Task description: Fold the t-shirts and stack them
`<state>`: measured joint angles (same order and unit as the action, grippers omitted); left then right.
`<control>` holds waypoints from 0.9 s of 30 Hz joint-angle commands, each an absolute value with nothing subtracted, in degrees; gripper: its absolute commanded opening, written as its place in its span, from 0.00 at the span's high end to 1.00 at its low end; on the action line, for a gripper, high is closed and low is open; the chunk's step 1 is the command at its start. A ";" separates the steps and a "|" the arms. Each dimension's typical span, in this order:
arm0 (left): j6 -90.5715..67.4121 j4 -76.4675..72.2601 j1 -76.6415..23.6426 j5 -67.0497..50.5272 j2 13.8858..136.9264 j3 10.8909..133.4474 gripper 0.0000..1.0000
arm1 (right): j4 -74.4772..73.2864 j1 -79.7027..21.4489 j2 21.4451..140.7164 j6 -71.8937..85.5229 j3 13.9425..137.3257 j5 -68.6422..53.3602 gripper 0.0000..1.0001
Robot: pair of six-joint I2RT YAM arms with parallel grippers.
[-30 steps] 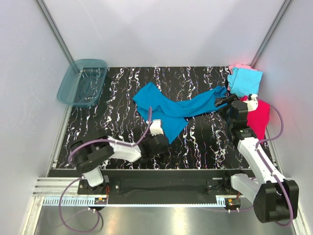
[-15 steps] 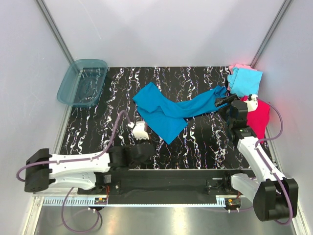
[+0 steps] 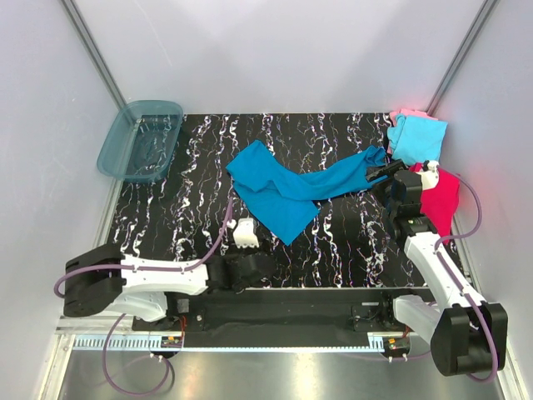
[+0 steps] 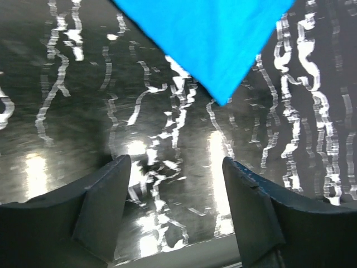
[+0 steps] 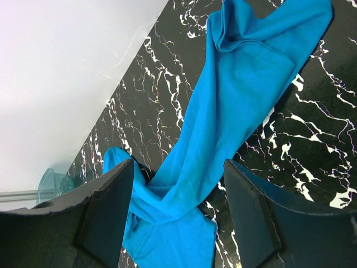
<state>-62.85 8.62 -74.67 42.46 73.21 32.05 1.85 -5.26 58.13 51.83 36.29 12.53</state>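
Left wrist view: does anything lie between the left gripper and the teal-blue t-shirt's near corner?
Nothing visible does. The left gripper is open and empty, and only the black marbled table lies between it and the pointed corner of the teal-blue t-shirt.
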 commanded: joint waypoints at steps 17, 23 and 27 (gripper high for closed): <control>-72.85 -42.43 -69.70 30.15 98.08 24.00 0.35 | 3.16 -4.40 56.43 51.85 36.04 12.48 0.28; -75.32 -37.80 -67.77 31.55 100.37 25.75 0.38 | 3.25 -3.96 56.34 52.12 36.12 11.95 0.28; -74.71 -34.72 -66.80 32.26 101.16 27.24 0.40 | 3.52 -3.69 56.16 52.56 35.95 11.34 0.28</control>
